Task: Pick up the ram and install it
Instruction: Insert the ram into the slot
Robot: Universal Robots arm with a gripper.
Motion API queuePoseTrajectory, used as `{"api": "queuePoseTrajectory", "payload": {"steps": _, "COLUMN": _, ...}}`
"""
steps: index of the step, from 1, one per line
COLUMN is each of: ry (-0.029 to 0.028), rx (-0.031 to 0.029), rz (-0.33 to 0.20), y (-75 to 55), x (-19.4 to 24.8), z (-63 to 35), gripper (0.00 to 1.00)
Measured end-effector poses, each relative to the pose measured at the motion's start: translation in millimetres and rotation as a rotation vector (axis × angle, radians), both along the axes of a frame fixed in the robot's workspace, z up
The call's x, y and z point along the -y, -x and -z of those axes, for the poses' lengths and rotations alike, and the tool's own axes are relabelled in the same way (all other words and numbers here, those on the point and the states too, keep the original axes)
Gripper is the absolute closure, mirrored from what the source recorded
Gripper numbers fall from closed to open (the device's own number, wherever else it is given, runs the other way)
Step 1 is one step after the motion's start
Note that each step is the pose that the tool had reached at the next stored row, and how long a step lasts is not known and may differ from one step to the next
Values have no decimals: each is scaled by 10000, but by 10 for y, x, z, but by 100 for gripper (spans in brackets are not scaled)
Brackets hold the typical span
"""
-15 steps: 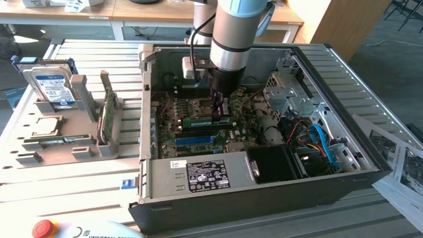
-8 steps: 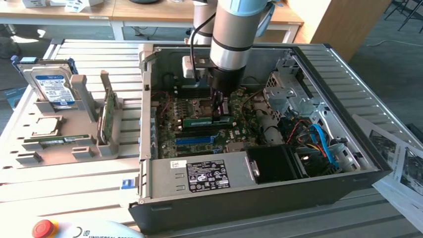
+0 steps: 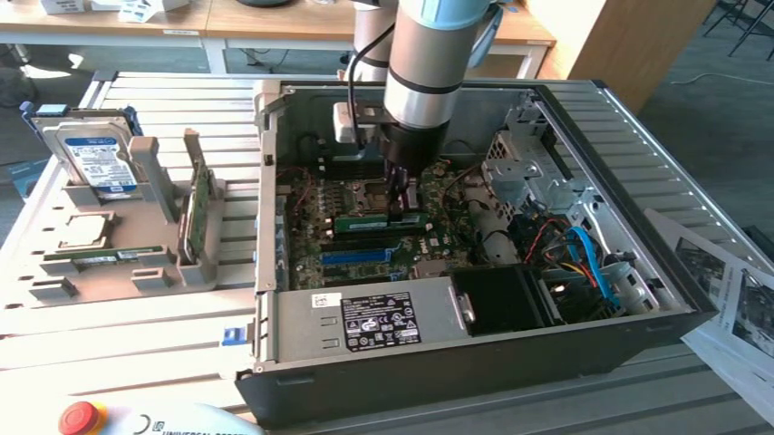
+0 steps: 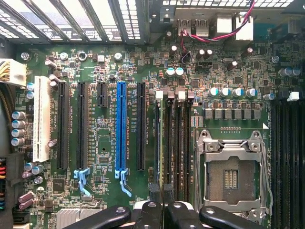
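Note:
The ram (image 3: 362, 221) is a thin green stick standing on edge in a memory slot of the motherboard (image 3: 317, 237) inside the open computer case. My gripper (image 3: 405, 205) reaches down onto its end nearer the exterior view's right. In the wrist view the ram (image 4: 160, 143) shows edge-on as a narrow line running from a white slot clip to my gripper (image 4: 161, 192), whose black fingertips (image 4: 154, 192) are shut on it. A second, similar stick (image 3: 115, 257) stands on edge in the grey tray (image 3: 181, 272) at the exterior view's left.
The tray also holds a hard drive (image 3: 97, 154), a broader green card on edge (image 3: 194, 213) and a processor (image 3: 82, 231). Around the slot are a blue slot (image 4: 121, 126), an empty processor socket (image 4: 231, 176), drive cages (image 3: 527, 172), cables (image 3: 586, 254) and the power supply (image 3: 375, 322).

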State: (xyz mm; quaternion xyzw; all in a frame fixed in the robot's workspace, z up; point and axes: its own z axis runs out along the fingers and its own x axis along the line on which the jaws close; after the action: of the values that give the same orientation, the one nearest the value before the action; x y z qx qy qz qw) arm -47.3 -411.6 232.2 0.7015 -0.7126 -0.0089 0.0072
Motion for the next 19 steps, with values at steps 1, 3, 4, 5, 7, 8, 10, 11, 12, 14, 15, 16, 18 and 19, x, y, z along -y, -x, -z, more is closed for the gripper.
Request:
{"api": "queuePoseTrajectory", "payload": {"steps": 1, "ry": 0, "rx": 0, "rz": 1, "y": 0, "x": 0, "z": 0, "gripper": 88}}
{"api": "queuePoseTrajectory", "payload": {"steps": 3, "ry": 1, "rx": 0, "rz": 13, "y": 0, "x": 0, "z": 0, "gripper": 88}}
{"api": "queuePoseTrajectory", "payload": {"steps": 4, "ry": 0, "rx": 0, "rz": 20, "y": 0, "x": 0, "z": 0, "gripper": 88}}
{"api": "queuePoseTrajectory", "payload": {"steps": 5, "ry": 0, "rx": 0, "rz": 27, "y": 0, "x": 0, "z": 0, "gripper": 88}}
{"api": "queuePoseTrajectory", "payload": {"steps": 7, "ry": 0, "rx": 0, "rz": 35, "y": 0, "x": 0, "z": 0, "gripper": 88}}
{"api": "queuePoseTrajectory", "payload": {"steps": 8, "ry": 0, "rx": 0, "rz": 37, "y": 0, "x": 0, "z": 0, "gripper": 88}}
{"api": "queuePoseTrajectory", "payload": {"steps": 10, "ry": 0, "rx": 0, "rz": 37, "y": 0, "x": 1, "z": 2, "gripper": 88}}
{"api": "queuePoseTrajectory", "payload": {"steps": 11, "ry": -1, "rx": 1, "rz": 38, "y": 0, "x": 1, "z": 2, "gripper": 88}}
{"api": "queuePoseTrajectory", "payload": {"steps": 12, "ry": -2, "rx": 1, "rz": 38, "y": 0, "x": 2, "z": 3, "gripper": 88}}
{"api": "queuePoseTrajectory", "payload": {"steps": 14, "ry": 0, "rx": 0, "rz": 38, "y": 0, "x": 4, "z": 2, "gripper": 88}}
{"api": "queuePoseTrajectory", "payload": {"steps": 15, "ry": 0, "rx": 0, "rz": 37, "y": 0, "x": 6, "z": 2, "gripper": 88}}
{"api": "queuePoseTrajectory", "payload": {"steps": 16, "ry": 0, "rx": 0, "rz": 37, "y": 0, "x": 8, "z": 2, "gripper": 88}}
{"api": "queuePoseTrajectory", "payload": {"steps": 18, "ry": 0, "rx": 0, "rz": 37, "y": -1, "x": 8, "z": 2, "gripper": 88}}
{"api": "queuePoseTrajectory", "payload": {"steps": 19, "ry": 1, "rx": 0, "rz": 37, "y": -1, "x": 8, "z": 2, "gripper": 88}}
